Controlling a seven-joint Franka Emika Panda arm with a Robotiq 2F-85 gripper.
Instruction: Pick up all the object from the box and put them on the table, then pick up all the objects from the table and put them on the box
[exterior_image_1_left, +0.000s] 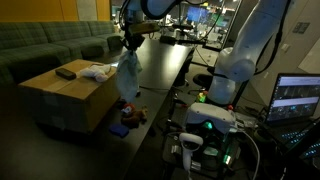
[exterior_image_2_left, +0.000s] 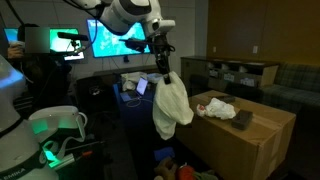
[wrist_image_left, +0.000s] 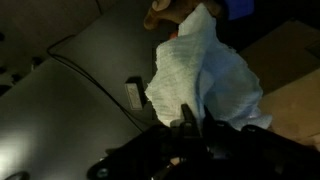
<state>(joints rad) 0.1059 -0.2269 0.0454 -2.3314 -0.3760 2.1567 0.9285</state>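
Box: a cardboard box (exterior_image_1_left: 60, 100) with a flat, closed-looking top stands on the desk (exterior_image_1_left: 165, 65); what it holds inside cannot be seen.
On the box top: a dark flat thing (exterior_image_1_left: 65, 73) and a pale bundle (exterior_image_1_left: 97, 71) lie near each other but apart. In an exterior view the pale bundle lies nearer the arm.
End effector: the end effector (exterior_image_2_left: 161, 68) is nearly closed, its fingers pinching the top of the white cloth (exterior_image_2_left: 170, 108).
Where the cloth is: in the air, clear of the box and the desk, just off the box's near corner, above the desk edge.
Cloth's long axis: vertical. The gathered top is in the grip, and the wider, loose lower end points straight down.
Wrist view: the cloth fills the middle of the picture and hangs away from the camera, with dark desk on one side and brown cardboard on the other.
Below the cloth: small toys (exterior_image_1_left: 130, 115) in red, blue and brown lie together by the foot of the box.
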